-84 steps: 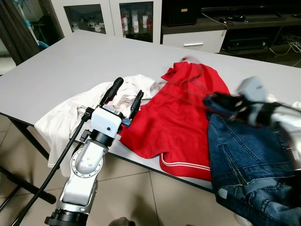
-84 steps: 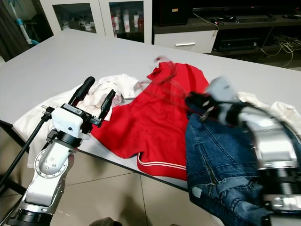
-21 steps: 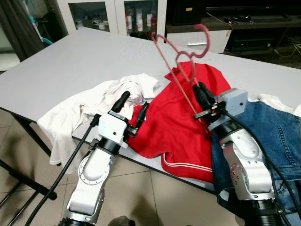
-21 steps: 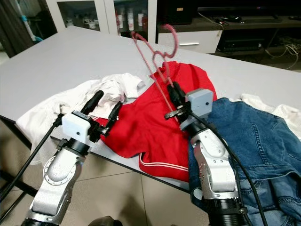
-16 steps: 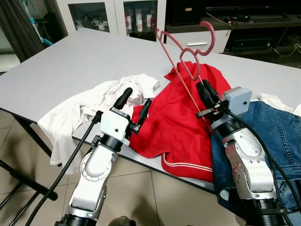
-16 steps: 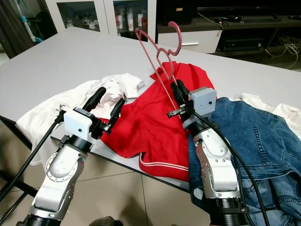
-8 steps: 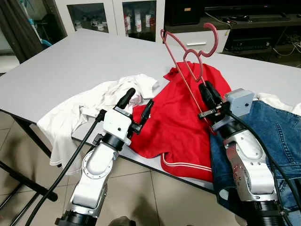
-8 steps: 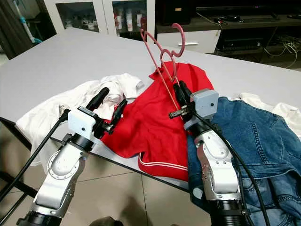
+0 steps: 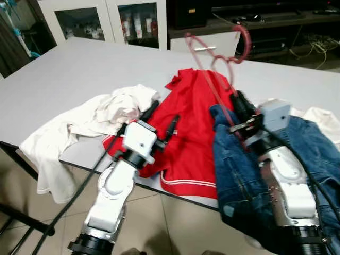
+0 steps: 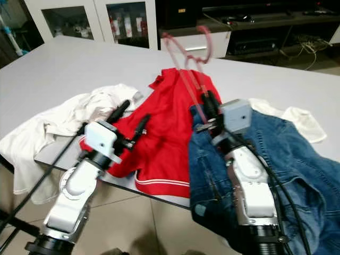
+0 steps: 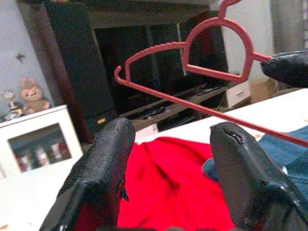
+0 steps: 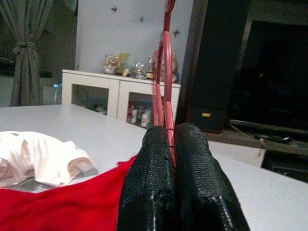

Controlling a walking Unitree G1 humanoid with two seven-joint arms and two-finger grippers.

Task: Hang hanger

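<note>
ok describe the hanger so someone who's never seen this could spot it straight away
Start at the grey table with clothes heaped along its near edge. Above the red shirt the right gripper is clamped on the hanger, holding it up in the air. It is the only thin, rigid pink frame with a hook, while everything around it is soft cloth.

This is a home living room. A white cabinet [image 9: 101, 21] with glass doors holds small bottles and trinkets, figurines [image 12: 113, 63] and a small plush toy [image 11: 32, 91] stand on top of it, and beside it a dark media unit [image 10: 255, 26] carries electronics and loose cables. A curtain [image 12: 26, 48] hangs at one side, the floor [image 9: 175, 223] is tiled, and the grey table [image 9: 69, 74] has everyday clothes heaped on it.
</note>
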